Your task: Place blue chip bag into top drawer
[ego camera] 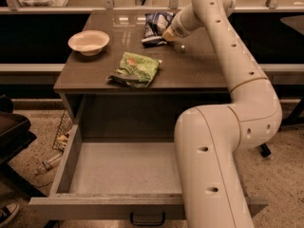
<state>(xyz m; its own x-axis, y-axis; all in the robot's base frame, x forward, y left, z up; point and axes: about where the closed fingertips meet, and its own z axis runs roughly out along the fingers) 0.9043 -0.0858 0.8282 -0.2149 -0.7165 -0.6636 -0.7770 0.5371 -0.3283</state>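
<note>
The blue chip bag (pixel 155 26), dark blue with white patches, lies crinkled at the back centre of the brown tabletop (pixel 199 70). My gripper (pixel 167 35) is at the bag's right edge, low over the table and touching or nearly touching the bag; I reach it from the right with my arm. The top drawer (pixel 65 161) is pulled fully out below the tabletop. Its grey floor is bare and its dark handle (pixel 147 219) shows at the bottom edge. My arm's lower link covers the drawer's right part.
A white bowl (pixel 89 42) stands at the table's back left. A green snack bag (pixel 134 69) lies near the table's front middle. A wire basket (pixel 61 133) and a bottle (pixel 47 163) are on the floor at the left, beside a dark chair (pixel 12 137).
</note>
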